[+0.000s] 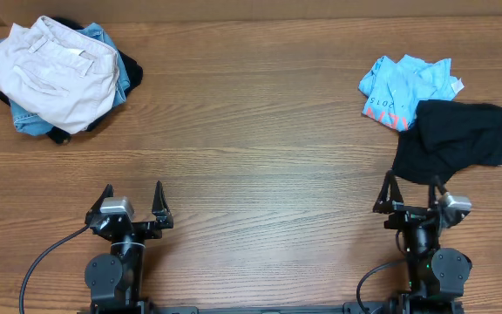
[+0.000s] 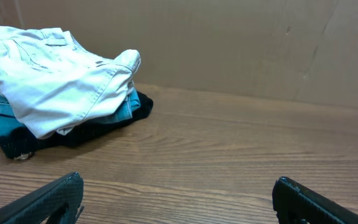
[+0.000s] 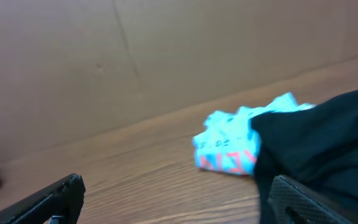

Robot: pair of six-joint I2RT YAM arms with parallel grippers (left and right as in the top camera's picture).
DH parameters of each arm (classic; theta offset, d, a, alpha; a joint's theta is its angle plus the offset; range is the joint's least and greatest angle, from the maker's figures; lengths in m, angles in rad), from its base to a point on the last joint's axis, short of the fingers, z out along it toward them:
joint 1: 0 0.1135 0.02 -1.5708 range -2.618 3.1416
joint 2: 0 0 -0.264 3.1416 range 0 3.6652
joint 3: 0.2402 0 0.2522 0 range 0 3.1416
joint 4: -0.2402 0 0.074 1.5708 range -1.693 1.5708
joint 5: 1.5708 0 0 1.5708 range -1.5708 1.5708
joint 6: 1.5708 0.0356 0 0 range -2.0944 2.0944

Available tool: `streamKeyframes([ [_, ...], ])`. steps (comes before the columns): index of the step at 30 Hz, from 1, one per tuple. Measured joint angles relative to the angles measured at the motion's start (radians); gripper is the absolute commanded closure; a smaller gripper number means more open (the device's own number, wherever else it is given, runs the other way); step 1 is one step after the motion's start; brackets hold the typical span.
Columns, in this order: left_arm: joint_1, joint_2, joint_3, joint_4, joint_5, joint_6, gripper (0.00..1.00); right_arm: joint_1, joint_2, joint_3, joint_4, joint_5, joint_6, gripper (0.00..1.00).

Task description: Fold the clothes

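The black T-shirt (image 1: 451, 139) lies crumpled in a loose heap at the 3 o'clock side of the wooden surface (image 1: 251, 148), unfolded. The right end effector (image 1: 413, 183) sits just at the shirt's 7 o'clock, fingers spread wide and holding nothing. The near hem of the shirt comes right down to the fingertips, and from above I cannot tell whether cloth and fingers touch. In the right wrist view the dark fabric fills the 3 o'clock side of the frame, above the right-hand finger, and the picture is somewhat blurred.

At the shirt's 11 o'clock a light blue tee (image 1: 403, 87) with red print lies bunched, its near edge tucked against the black cloth.

The left end effector (image 1: 132, 190) rests near the 7 o'clock edge of the surface, well apart from the shirt, its fingers also spread and empty. Far off at its 11 o'clock stands a pile, cream trousers (image 1: 55, 74) on top of blue denim and something black beneath.
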Motion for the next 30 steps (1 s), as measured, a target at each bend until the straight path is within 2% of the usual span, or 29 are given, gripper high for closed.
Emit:
streamKeyframes([
  [4,0.000,0.000,0.000,0.000,0.000,0.000,0.00,0.000,0.000,0.000,0.023,-0.119,0.187,0.00],
  [7,0.000,0.000,0.000,0.000,0.000,0.000,0.00,0.000,0.002,0.000,0.195,-0.298,0.298,0.00],
  [10,0.000,0.000,0.000,-0.001,-0.003,0.000,0.00,0.000,-0.002,0.000,0.436,-0.488,0.328,0.00],
  [11,0.000,0.000,0.000,-0.002,-0.003,0.000,0.00,0.000,-0.002,0.006,0.433,-0.535,0.328,0.00],
  [14,0.000,0.000,0.000,-0.002,-0.004,0.000,0.00,0.000,0.005,0.113,0.264,-0.562,0.244,0.00],
  [16,0.000,-0.001,0.000,-0.001,-0.003,0.000,0.00,0.000,0.055,0.290,0.067,-0.523,0.142,0.00],
  [18,0.000,-0.002,0.000,0.000,-0.004,0.000,0.00,0.000,0.151,0.427,-0.053,-0.449,0.088,0.00],
  [21,0.000,-0.003,0.000,0.000,-0.006,0.000,0.00,0.000,0.409,0.649,-0.253,-0.290,0.039,0.00],
  [23,0.000,-0.004,0.000,-0.002,-0.007,0.000,0.00,0.000,0.729,0.914,-0.413,-0.116,-0.013,0.00],
  [25,0.000,-0.004,0.000,-0.001,-0.007,0.000,0.00,-0.003,0.937,1.109,-0.622,-0.013,-0.026,0.00],
  [26,0.000,-0.004,0.000,-0.002,-0.007,0.000,0.00,-0.021,1.104,1.262,-0.697,0.038,-0.034,0.00],
  [28,0.000,-0.004,0.000,0.000,-0.007,0.000,0.00,-0.063,1.382,1.489,-0.861,0.060,-0.042,0.00],
  [30,0.000,-0.004,0.000,-0.002,-0.007,0.000,0.00,-0.082,1.556,1.570,-0.933,0.063,-0.043,0.00],
])
